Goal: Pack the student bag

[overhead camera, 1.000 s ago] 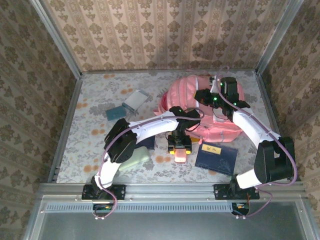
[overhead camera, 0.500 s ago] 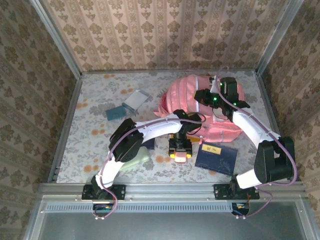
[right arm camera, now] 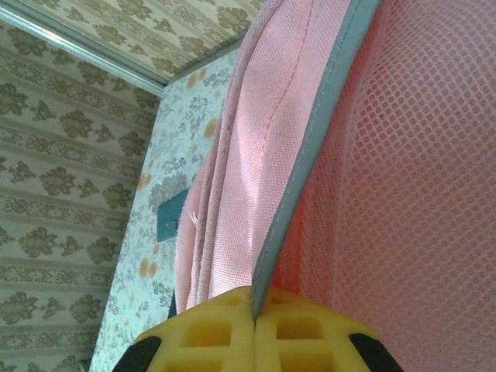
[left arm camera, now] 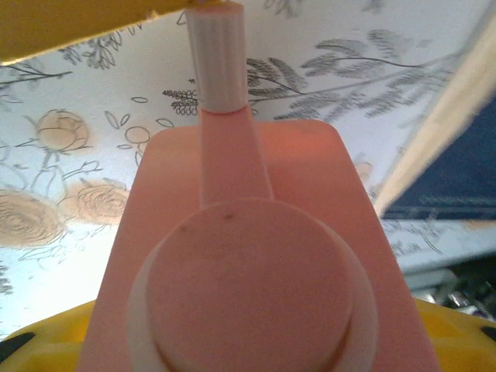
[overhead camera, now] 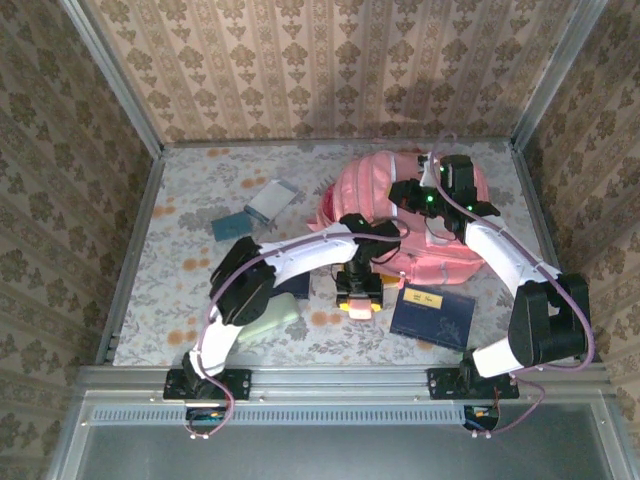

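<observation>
The student bag (overhead camera: 400, 215), a big pink backpack, lies at the back right of the table. My right gripper (overhead camera: 432, 193) sits on top of it. In the right wrist view its yellow pads (right arm camera: 217, 333) are shut on the grey trim (right arm camera: 310, 147) of the bag's edge, between pink fabric and pink mesh (right arm camera: 418, 170). My left gripper (overhead camera: 358, 290) hangs in front of the bag and is shut on a pink bottle (left arm camera: 248, 256) with a white ribbed cap (left arm camera: 218, 58). The cap points down at the table. The bottle's tip (overhead camera: 358, 313) sticks out toward the near edge.
A navy notebook with a yellow label (overhead camera: 433, 313) lies right of the left gripper. A pale green block (overhead camera: 268, 318) and a dark blue thing (overhead camera: 293, 287) lie under the left arm. A teal card (overhead camera: 228, 226) and a pale blue box (overhead camera: 270, 200) lie at the back left.
The left arm shifted a little and came back, with the pink bottle still held. The right gripper has stayed on the bag's edge.
</observation>
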You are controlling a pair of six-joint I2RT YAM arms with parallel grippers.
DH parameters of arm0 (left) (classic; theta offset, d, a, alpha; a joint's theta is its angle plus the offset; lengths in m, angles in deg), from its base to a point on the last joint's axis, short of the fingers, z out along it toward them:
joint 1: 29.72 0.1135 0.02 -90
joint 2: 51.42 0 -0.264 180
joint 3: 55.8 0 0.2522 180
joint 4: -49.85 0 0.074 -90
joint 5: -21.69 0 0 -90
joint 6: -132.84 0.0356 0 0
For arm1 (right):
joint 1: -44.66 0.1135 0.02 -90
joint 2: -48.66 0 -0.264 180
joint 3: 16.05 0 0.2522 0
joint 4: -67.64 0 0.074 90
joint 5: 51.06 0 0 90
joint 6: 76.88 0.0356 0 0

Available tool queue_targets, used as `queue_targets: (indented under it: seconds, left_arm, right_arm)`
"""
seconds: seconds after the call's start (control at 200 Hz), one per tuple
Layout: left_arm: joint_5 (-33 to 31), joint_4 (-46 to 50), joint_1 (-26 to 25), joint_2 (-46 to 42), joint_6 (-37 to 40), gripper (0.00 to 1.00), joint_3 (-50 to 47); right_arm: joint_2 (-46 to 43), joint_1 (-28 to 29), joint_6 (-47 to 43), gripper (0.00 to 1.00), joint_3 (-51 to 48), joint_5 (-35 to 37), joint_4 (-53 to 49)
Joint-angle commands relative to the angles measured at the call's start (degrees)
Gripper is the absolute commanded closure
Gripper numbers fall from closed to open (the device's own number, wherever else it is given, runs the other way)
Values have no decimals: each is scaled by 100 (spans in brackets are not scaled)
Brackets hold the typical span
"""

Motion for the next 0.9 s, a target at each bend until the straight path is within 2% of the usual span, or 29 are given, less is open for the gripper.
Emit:
queue_targets:
  seconds: [0.0, 0.095, 0.265, 0.4, 0.5, 0.66, 0.79, 0.895]
  left_arm:
    - [-155, -15, 185, -1196, 348, 48, -284]
    - [-123, -236, 517, -1966, 407, 48, -873]
    - [29, -608, 1706, -3236, 647, 47, -1958]
    - [172, -648, 2755, -3695, 1004, 46, -2194]
    - [381, -923, 3310, -3813, 1168, 45, -2281]
    - [909, -1834, 3808, -3757, 1097, 42, -2409]
    - [1121, -1987, 3914, -3472, 1150, 42, -2178]
    - [1245, -2276, 3932, -3354, 1118, 42, -2086]
  right_arm:
    - [-263, 37, -331, 100, 300, -41, -273]
    - [-180, 10, -320, 100, 412, -102, -304]
    - [-194, 11, -225, 100, 538, -509, -242]
    - [-269, 10, -70, 100, 540, -940, -71]
    - [-338, 6, 117, 100, 564, -1153, 21]
    - [-557, -151, 594, 100, 671, -1649, 338]
    - [-734, -427, 1123, 100, 821, -1893, 543]
    - [-820, -605, 1109, 100, 1061, -2323, 495]
